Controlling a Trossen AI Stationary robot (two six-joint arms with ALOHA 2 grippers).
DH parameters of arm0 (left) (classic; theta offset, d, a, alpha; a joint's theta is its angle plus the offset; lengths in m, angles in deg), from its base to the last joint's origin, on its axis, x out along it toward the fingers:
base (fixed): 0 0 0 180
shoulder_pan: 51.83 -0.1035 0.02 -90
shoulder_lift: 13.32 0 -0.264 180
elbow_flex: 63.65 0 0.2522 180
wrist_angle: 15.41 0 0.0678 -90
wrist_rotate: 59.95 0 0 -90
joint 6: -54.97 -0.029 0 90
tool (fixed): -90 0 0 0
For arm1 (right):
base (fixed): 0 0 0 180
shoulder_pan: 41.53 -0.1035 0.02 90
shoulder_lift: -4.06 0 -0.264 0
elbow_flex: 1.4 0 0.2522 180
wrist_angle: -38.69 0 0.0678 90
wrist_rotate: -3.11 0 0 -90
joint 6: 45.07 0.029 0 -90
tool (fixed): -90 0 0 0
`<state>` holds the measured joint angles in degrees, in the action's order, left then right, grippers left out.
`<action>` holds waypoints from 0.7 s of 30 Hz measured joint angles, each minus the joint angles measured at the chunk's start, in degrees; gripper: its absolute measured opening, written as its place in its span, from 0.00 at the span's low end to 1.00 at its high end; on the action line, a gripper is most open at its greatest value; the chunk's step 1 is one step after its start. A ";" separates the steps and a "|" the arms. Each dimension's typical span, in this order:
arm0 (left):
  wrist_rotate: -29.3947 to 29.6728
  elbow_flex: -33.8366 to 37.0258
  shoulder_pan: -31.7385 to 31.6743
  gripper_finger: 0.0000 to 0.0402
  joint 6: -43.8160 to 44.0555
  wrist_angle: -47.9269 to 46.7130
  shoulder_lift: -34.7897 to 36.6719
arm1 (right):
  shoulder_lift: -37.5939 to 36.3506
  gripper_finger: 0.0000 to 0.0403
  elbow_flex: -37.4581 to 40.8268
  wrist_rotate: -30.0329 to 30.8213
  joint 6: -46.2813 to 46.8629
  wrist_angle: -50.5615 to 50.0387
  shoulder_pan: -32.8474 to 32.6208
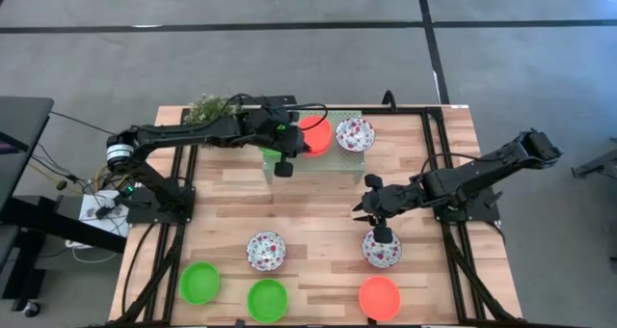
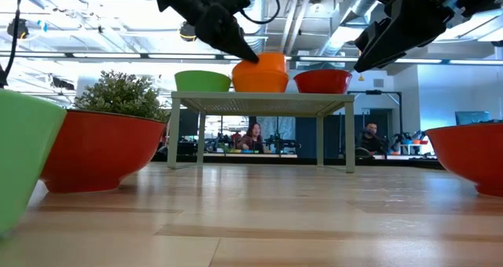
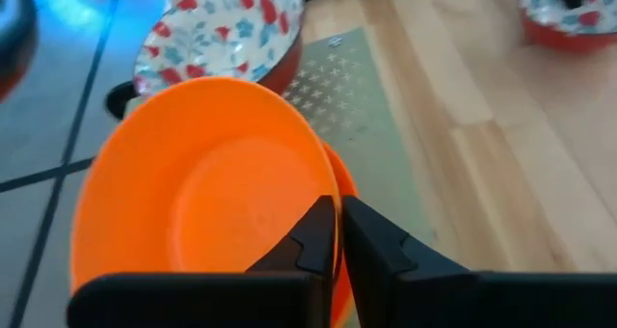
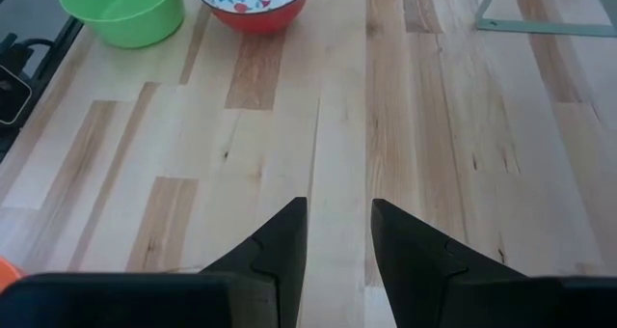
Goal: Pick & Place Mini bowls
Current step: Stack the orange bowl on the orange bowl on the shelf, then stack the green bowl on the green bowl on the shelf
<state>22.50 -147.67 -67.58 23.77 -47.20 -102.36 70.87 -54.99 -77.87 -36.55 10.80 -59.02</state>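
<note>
Orange mini bowl (image 3: 202,193) is pinched at its rim by left tool (image 3: 337,233), tilted for seating on the stand (image 1: 333,154). Right tool (image 4: 339,233) is held released, empty, over the counter (image 4: 289,125).

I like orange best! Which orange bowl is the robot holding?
The upper orange bowl on the stand. The left gripper pinches its rim. Another orange bowl sits alone at the table's front edge.

hidden: left arm (image 1: 222,127) is covering most of the green bowl (image 1: 273,152) on the stand | cut off: floral bowl (image 3: 569,14) is running past the left wrist view's edge | blurred: people (image 2: 255,135) behind the table
</note>
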 joint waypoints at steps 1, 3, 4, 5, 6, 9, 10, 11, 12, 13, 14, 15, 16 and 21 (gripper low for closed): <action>0.91 0.00 -0.02 0.07 0.01 0.01 0.00 | 0.00 0.28 0.00 0.00 0.01 0.03 0.00; 1.98 0.00 -0.08 0.09 0.02 0.02 0.00 | 0.00 0.28 0.00 0.00 0.01 0.01 0.00; 2.27 0.00 -0.10 0.10 0.02 0.02 0.00 | 0.00 0.28 0.00 0.00 0.04 0.02 0.00; 2.30 0.00 -0.05 0.12 0.02 0.04 0.00 | 0.00 0.28 0.00 0.00 0.04 0.02 0.00; 2.30 -0.02 0.10 0.13 0.02 0.04 0.00 | 0.00 0.28 0.00 0.00 0.07 0.02 0.00; 2.23 0.00 0.67 0.18 0.03 0.15 0.00 | 0.00 0.28 0.00 0.00 0.10 0.02 0.00; 2.23 -0.01 0.93 0.19 0.04 0.30 0.00 | 0.00 0.28 0.00 0.00 0.09 0.02 0.00; 2.25 -0.02 1.23 0.21 0.05 0.45 0.00 | 0.00 0.28 0.00 0.00 0.10 0.02 0.00; 2.26 0.00 1.63 0.22 0.07 0.50 0.00 | 0.00 0.28 0.00 0.00 0.10 0.02 0.00; 2.32 -0.02 2.07 0.24 0.07 0.54 0.00 | 0.00 0.28 0.00 0.00 0.10 0.02 0.00; 2.53 -0.02 2.57 0.25 0.09 0.69 0.00 | 0.00 0.28 0.00 0.00 0.10 0.02 0.00; 3.03 -0.01 3.29 0.26 0.11 0.96 0.16 | 0.00 0.28 0.00 0.00 0.08 0.02 0.00; 4.09 -0.01 4.05 0.27 0.11 1.15 0.40 | 0.00 0.28 0.00 0.00 0.09 0.01 0.00; 8.48 -0.04 9.22 0.29 0.31 2.24 1.89 | 0.00 0.28 0.00 0.00 0.08 0.00 0.00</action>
<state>30.98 -147.71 -58.36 24.09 -44.96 -100.46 70.87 -54.99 -77.87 -36.47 10.80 -59.02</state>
